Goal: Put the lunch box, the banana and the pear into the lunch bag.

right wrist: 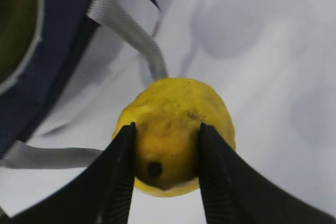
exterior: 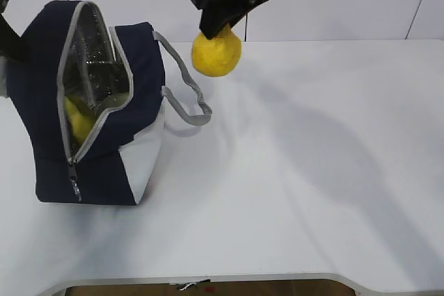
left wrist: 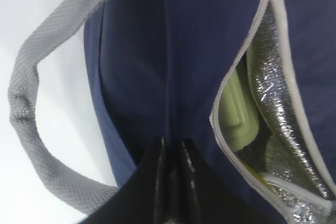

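At the far left of the exterior view, one lunch bag [exterior: 104, 136] stands upright on the white worktop [exterior: 298, 192], its navy body open along the grey zipper edge so the silver lining shows. Only the dark edge of the left arm shows there, at the bag's left edge. In the left wrist view the left claw [left wrist: 173, 150] has its two fingers pressed narrowly together, pinching a fold of the navy fabric at the bag's top.

Inside the opening sit two things. One lunch box [left wrist: 236, 111] shows its pale green lid against the silver lining, and one banana [exterior: 80, 121] shows as a yellow patch low in the mouth of the bag in the exterior view. Only a sliver of yellow is visible at the bottom of the opening in the left wrist view.

Two grey webbing handles can be counted: one [exterior: 184, 84] loops out from the right side of the bag and droops onto the worktop, and the other [left wrist: 37, 124] arcs at the left of the left wrist view.

Right of the bag and above the worktop, the right claw [right wrist: 165, 145] hangs with its two dark fingers closed around one pear [right wrist: 170, 129], yellow with a dark spot at its end. The pear is in the air, outside the bag, near the upper handle.
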